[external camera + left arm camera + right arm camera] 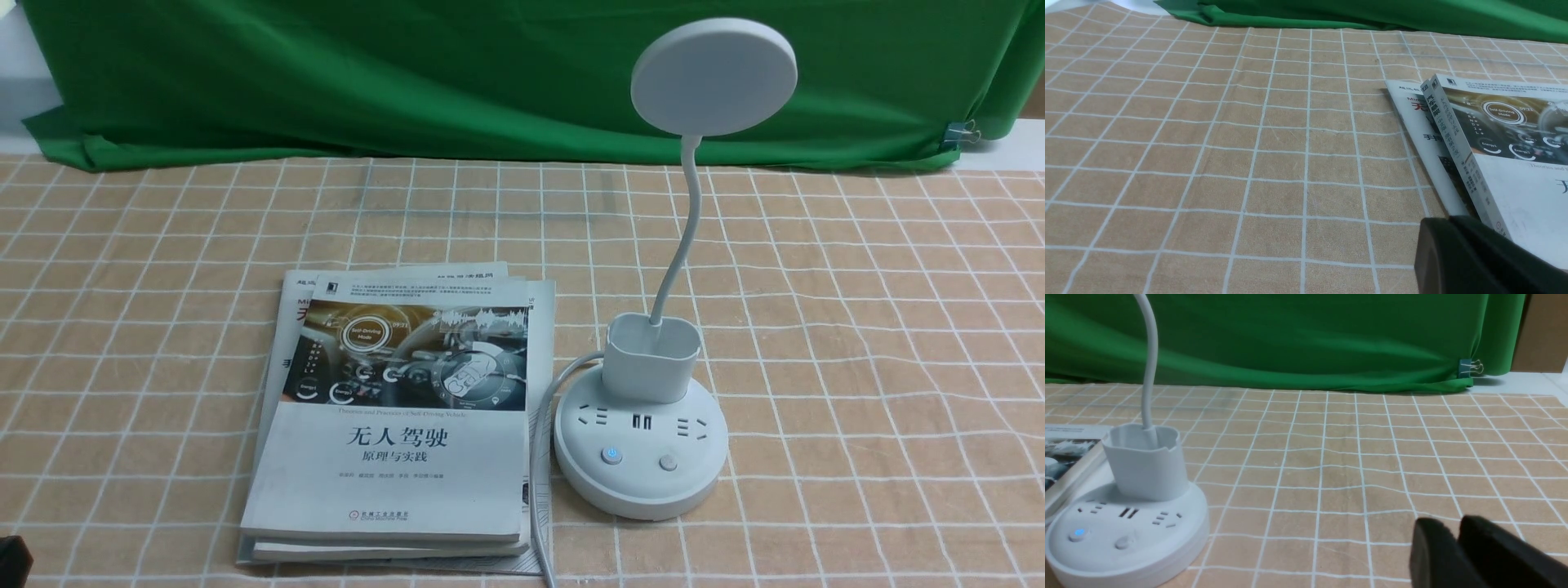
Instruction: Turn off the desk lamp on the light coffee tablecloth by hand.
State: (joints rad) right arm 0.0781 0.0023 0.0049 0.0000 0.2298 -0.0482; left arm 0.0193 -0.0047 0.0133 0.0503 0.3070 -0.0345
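Books (392, 416): stacked on the light coffee tablecloth (857, 343), nearest the front camera, just left of the lamp base.
Desk lamp (641, 445): upright right of centre on the cloth; left button lit blue; disc head raised before the green backdrop (326, 73).
Left tool (1457, 249): low beside the books, fingers pressed together.
Right tool (1457, 547): apart from the lamp, fingers slightly open.
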